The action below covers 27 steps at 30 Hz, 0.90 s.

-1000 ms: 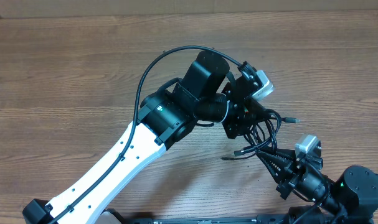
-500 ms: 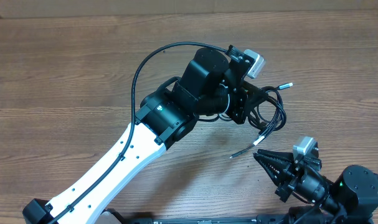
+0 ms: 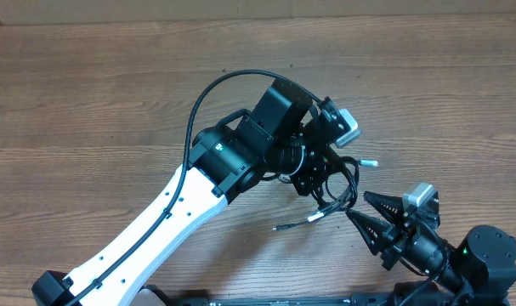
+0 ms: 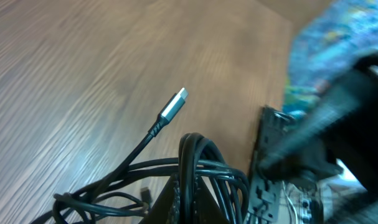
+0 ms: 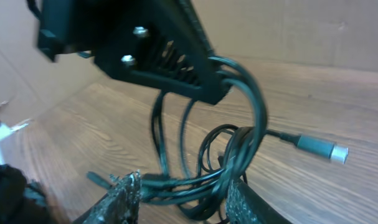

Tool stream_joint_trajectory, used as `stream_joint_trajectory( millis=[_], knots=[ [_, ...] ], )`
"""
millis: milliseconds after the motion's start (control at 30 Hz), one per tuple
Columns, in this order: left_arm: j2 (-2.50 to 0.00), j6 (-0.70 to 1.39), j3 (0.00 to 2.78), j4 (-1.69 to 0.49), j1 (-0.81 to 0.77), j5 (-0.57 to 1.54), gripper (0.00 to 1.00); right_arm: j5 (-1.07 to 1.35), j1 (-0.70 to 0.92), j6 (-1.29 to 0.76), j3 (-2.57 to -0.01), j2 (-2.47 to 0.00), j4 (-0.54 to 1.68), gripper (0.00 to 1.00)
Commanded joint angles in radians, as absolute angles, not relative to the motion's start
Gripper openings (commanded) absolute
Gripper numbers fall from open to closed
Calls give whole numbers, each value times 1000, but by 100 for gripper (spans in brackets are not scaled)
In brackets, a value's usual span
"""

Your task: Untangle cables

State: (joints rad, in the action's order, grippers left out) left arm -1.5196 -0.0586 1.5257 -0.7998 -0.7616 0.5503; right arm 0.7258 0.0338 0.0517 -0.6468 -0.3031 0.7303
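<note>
A: Cables [image 3: 349,180] hang bunched under the left gripper [image 3: 314,180], clamped tight.

B: Right gripper [image 3: 358,205] gapes around a low loop; I'd pinch one strand only, then draw away slowly.

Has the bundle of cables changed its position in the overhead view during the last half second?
Yes. In the overhead view the cables moved away from the table's far edge, down the picture and slightly left, toward the right gripper.
</note>
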Motion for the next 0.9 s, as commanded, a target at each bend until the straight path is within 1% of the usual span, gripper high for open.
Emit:
stream_joint_trajectory(
  millis=[0,133,267,367,433,633,700,800,867],
  knots=[
    [-1517,-231,1540,-793,-760,793,4,654,38,52,-640,-297,728,45],
    [-1517,-329,1540,-818,-760,922,4,570,38,47,-640,-297,728,46],
    [-1517,-438,1540,-912,-760,936,4,473,38,-1,-640,-297,728,48],
    [-1517,-513,1540,-995,-762,937,4,440,38,-1,-640,-297,727,49],
    [-1517,-517,1540,-1008,-762,945,4,426,38,-2,-640,-297,728,50],
    [-1517,-626,1540,-1020,-762,1132,4,356,38,-17,-640,-297,727,54],
    [-1517,-640,1540,-1019,-762,1164,4,334,38,-31,-640,-297,727,55],
    [-1517,-645,1540,-1020,-762,1170,4,352,38,-38,-640,-297,725,55],
    [-1517,-644,1540,-1008,-762,1169,4,433,38,-38,-640,-297,708,56]
  ],
)
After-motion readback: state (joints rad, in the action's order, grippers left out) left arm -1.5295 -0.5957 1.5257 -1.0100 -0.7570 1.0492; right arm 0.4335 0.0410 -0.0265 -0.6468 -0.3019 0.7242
